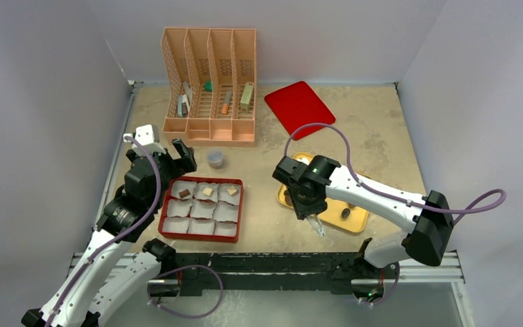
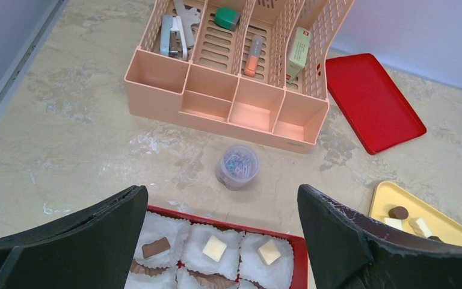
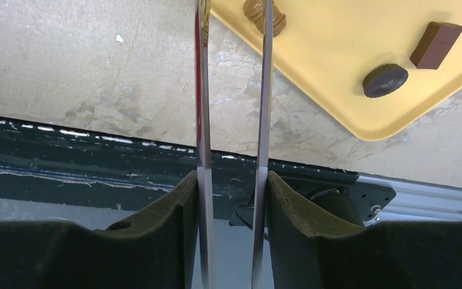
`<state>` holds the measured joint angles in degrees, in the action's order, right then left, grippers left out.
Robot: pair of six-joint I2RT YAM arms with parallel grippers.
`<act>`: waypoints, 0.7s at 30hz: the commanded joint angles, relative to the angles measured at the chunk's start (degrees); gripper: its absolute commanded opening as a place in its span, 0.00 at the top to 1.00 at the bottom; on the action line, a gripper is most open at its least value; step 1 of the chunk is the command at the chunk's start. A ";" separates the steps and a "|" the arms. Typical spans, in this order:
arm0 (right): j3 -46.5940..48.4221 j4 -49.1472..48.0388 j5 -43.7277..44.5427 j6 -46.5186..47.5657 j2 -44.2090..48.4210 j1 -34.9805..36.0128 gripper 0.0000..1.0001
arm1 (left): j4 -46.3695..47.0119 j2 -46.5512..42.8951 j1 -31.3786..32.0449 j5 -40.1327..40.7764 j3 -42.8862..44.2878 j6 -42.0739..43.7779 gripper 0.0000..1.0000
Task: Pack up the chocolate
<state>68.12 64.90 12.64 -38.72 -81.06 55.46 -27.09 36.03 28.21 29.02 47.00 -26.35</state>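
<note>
Lying in two places, the chocolate (image 2: 215, 247) is partly packed. Three pieces sit in white paper cups (image 2: 159, 229) along the far row of the red box (image 1: 165, 216), and the rest wait on the yellow tray (image 3: 337, 72) to its right. A caramel piece (image 3: 275, 21) sits at the tray's near-left edge, just where the tweezers (image 3: 263, 90) reach.

The right gripper (image 3: 231, 180) pinches those tweezers between its pads, the blades part-squeezed and parallel. The pieces look too small for the fingers alone, which is likely why the tool is used. One blade crosses the caramel piece, but the tips are out of frame, so I cannot tell whether it is gripped.

The left gripper (image 2: 221, 198) hangs wide and empty over the box's far-left edge, probably idle and staying out of the way.

The table (image 1: 374, 136) is mottled beige, scuffed white in patches, with plain pale walls (image 1: 41, 102) on three sides. At the far edge stand a peach organiser (image 1: 210, 82) and a flat red lid (image 1: 298, 107). A small cup of paper clips (image 2: 237, 165) sits nearer, between the organiser and the box.
</note>
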 commanded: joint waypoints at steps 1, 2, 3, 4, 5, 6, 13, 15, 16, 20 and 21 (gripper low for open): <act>0.24 -2.26 1.79 2.34 0.47 -0.23 0.59 | 2.78 -0.01 0.18 0.78 0.43 0.68 0.05; -0.07 -2.80 2.17 2.49 0.34 -0.19 0.61 | 2.86 0.07 0.18 0.66 0.43 0.68 0.05; -0.16 -2.88 2.87 2.39 0.16 -0.18 0.63 | 2.98 0.20 0.18 0.49 0.41 0.75 0.05; 0.01 -2.48 3.52 2.01 -0.32 -0.18 0.64 | 3.01 0.23 0.18 0.32 0.47 0.73 0.05; 0.31 -1.70 4.11 1.63 -0.91 -0.18 0.66 | 3.01 0.33 0.18 0.14 0.51 0.70 0.05; 0.61 -1.05 4.80 1.23 -1.26 -0.18 0.67 | 3.02 0.30 0.18 0.08 0.54 0.66 0.05; 0.69 -0.34 6.93 -0.73 0.68 -0.19 0.78 | 2.84 -0.01 0.18 0.27 0.37 0.60 0.05; 0.69 -0.58 7.36 -1.45 1.82 -0.18 0.81 | 2.83 -0.09 0.18 0.32 0.29 0.51 0.05; 0.44 -0.94 7.63 -1.64 2.41 -0.22 0.82 | 2.82 -0.11 0.18 0.34 0.28 0.51 0.05; 0.20 -1.70 7.92 -2.56 3.76 -0.19 0.87 | 2.90 -0.01 0.18 -0.08 0.39 0.38 0.05; 0.07 -1.90 8.19 -2.75 3.92 -0.18 0.87 | 2.52 0.00 0.18 -0.13 0.59 0.31 0.05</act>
<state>68.05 63.00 17.80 -39.38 -79.96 55.46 -27.03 36.25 28.21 28.97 47.00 -26.35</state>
